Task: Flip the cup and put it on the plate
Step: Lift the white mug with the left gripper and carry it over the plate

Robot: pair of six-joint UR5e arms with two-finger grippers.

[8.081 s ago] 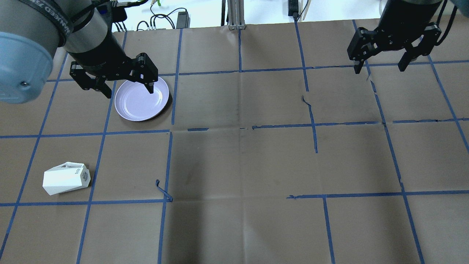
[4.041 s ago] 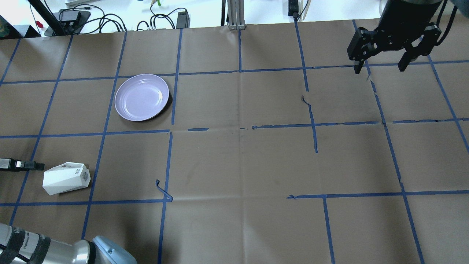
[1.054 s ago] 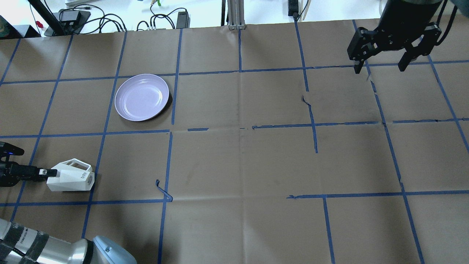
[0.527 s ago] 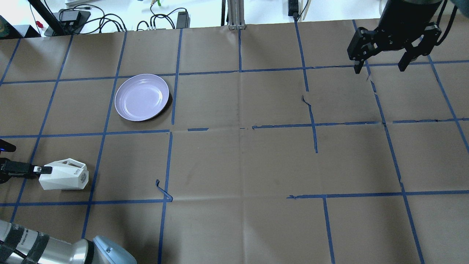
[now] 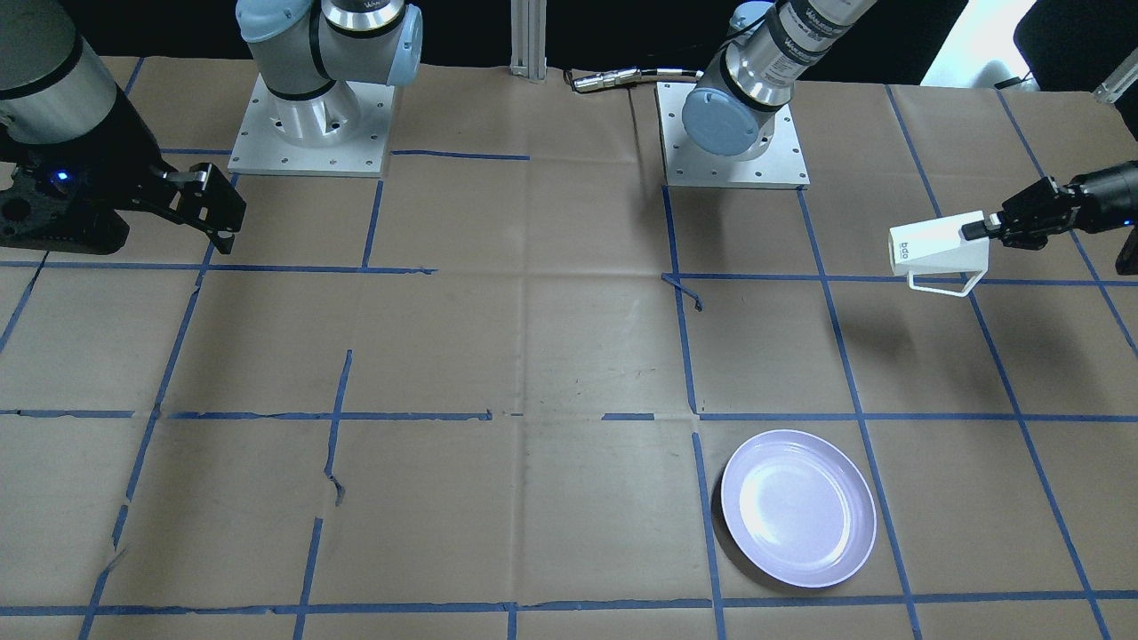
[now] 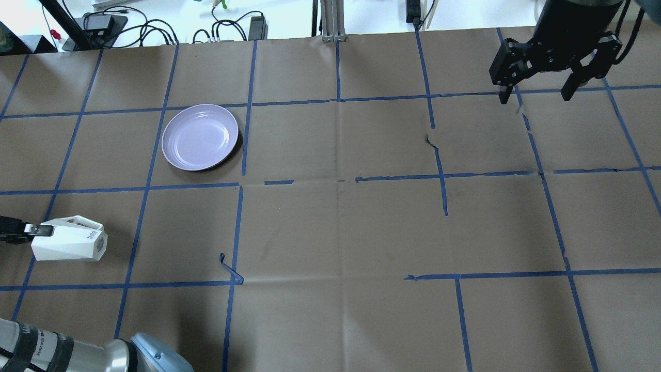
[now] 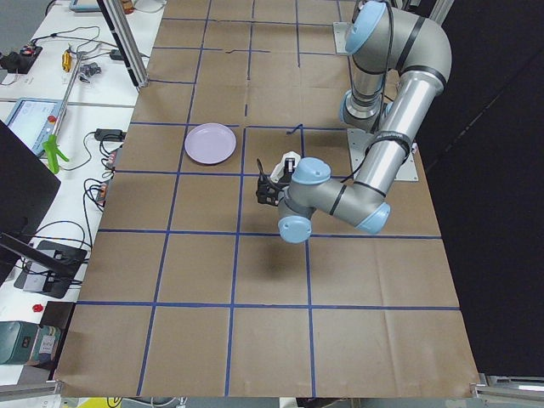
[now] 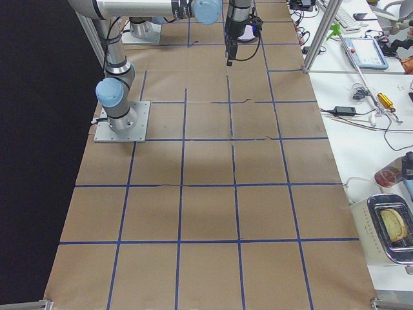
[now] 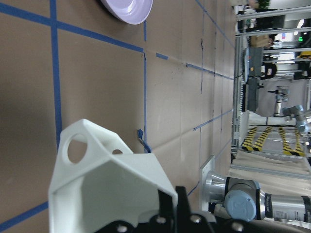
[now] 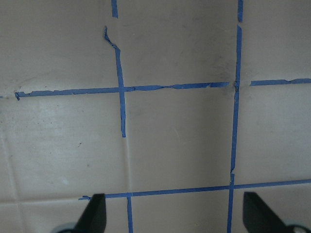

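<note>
Lifted farther from the plate (image 6: pixel 200 137), the cup (image 6: pixel 69 243) hangs sideways; we see our left tool (image 6: pixel 42 230) clamped on its rim wall.

table (image 6: pixel 335 232) | brown-papered, blue tape grid (image 6: pixel 382 97) | carries: lavender plate (image 6: pixel 200 137), far-left part

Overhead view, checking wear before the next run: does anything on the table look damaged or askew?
The blue tape grid is worn: a loose tape end curls up left of centre, and a crooked tape line right of centre has gaps.
</note>
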